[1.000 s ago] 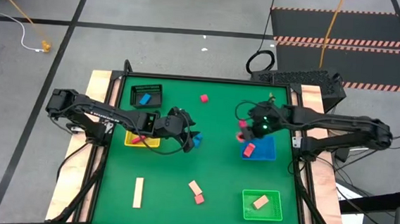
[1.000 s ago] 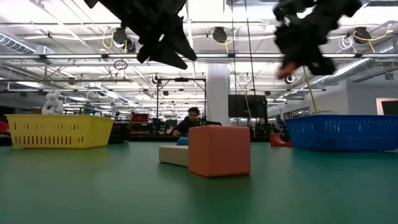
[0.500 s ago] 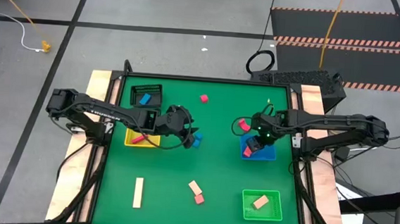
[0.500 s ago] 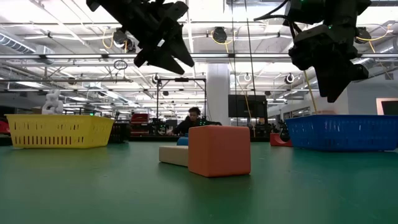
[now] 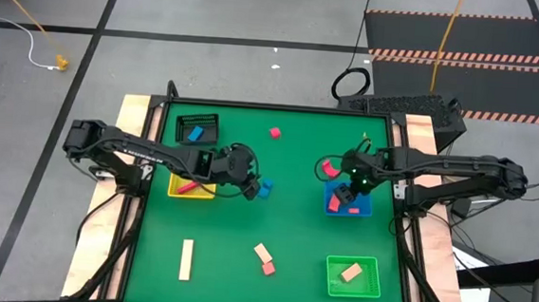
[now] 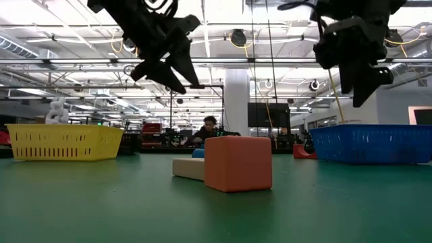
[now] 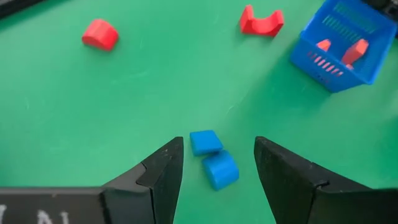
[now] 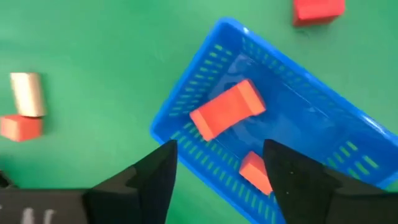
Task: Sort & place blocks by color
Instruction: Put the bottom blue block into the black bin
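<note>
Left tool (image 7: 212, 165), spread, hovers over two blue blocks (image 7: 213, 159) near bench centre; next, descend and pinch one; right tool (image 8: 217, 168), spread empty, hangs over the blue tray (image 8: 205, 99) at three o'clock.

Tabletop (image 5: 292, 238): left end effector (image 7: 214, 165) above two touching blocks (image 7: 213, 158) near centre, beside the left-edge tray (image 5: 193, 190). Wire basket (image 5: 197, 128) behind that tray. Right end effector (image 8: 217, 186) above the right-side tray (image 8: 298, 124), two blocks (image 8: 227, 111) lying in it. Arch block (image 7: 261, 21) just beside that tray. Front right tray (image 5: 353, 278) holds one block (image 5: 351, 270). Long bar (image 5: 186, 259) lies front left
</note>
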You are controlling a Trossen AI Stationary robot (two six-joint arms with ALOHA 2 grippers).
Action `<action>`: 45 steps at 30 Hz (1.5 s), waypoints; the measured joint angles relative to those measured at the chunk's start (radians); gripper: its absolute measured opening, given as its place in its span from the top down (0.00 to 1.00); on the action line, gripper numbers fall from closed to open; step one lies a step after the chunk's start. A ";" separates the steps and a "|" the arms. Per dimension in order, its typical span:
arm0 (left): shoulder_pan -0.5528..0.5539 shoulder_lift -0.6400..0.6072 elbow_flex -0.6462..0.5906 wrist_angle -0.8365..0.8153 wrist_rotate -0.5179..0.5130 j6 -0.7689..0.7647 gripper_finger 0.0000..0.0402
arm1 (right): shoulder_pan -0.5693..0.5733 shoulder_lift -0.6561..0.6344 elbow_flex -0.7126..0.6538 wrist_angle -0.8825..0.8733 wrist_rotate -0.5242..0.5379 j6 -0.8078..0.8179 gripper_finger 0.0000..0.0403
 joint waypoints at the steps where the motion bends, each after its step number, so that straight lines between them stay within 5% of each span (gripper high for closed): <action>1: -0.003 0.010 0.000 -0.005 0.000 -0.004 0.51 | -0.001 -0.011 0.000 0.016 -0.014 0.000 0.42; 11: -0.047 0.196 0.000 0.084 0.001 -0.021 0.51 | 0.000 -0.061 0.000 0.303 -0.018 0.029 0.40; 17: -0.050 0.270 -0.002 0.074 0.003 -0.257 0.51 | -0.001 -0.060 0.000 0.344 -0.014 0.027 0.40; 27: -0.063 0.288 -0.001 0.130 0.016 -0.324 0.51 | 0.007 -0.060 0.000 0.387 0.067 -0.004 0.40; 45: -0.067 0.287 -0.001 0.157 -0.020 -0.365 0.51 | 0.008 -0.060 0.000 0.443 0.063 0.027 0.40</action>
